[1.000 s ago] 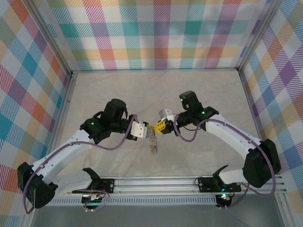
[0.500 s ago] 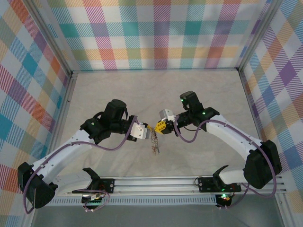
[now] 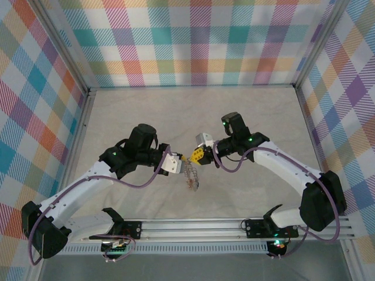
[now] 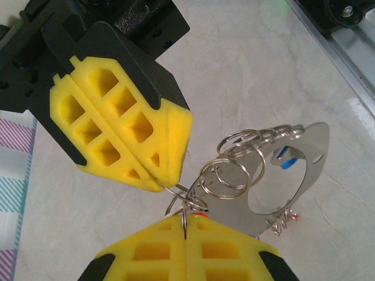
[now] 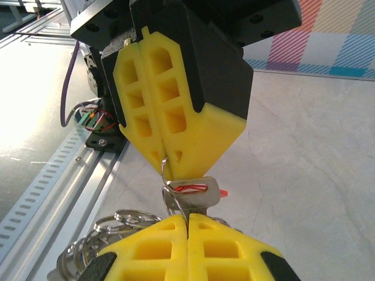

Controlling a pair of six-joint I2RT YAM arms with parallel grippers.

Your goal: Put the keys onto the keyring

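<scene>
Both grippers meet tip to tip above the middle of the table. My left gripper [image 3: 184, 158] [image 4: 185, 221] is shut on a thin wire ring of the keyring [image 4: 229, 171], a bundle of silver split rings [image 5: 111, 227] with a shiny holed metal plate [image 4: 296, 175]. The bundle [image 3: 191, 175] hangs below the tips. My right gripper [image 3: 194, 157] [image 5: 188, 215] is shut on a thin wire ring of the bundle too, next to a silver key [image 5: 193, 193] with a red thread through its head. The ring's wire passes against the key's head. A blue bit [image 4: 286, 159] shows behind the plate.
The table is pale marbled [image 3: 246, 111], walled by checked panels [image 3: 199, 41]. A metal rail [image 3: 205, 225] with the arm bases runs along the near edge. Purple cables [image 3: 140, 181] loop beside both arms.
Both grippers stay shut and pressed together. The hanging bundle has swung slightly to the right, and the right gripper has moved a little.
</scene>
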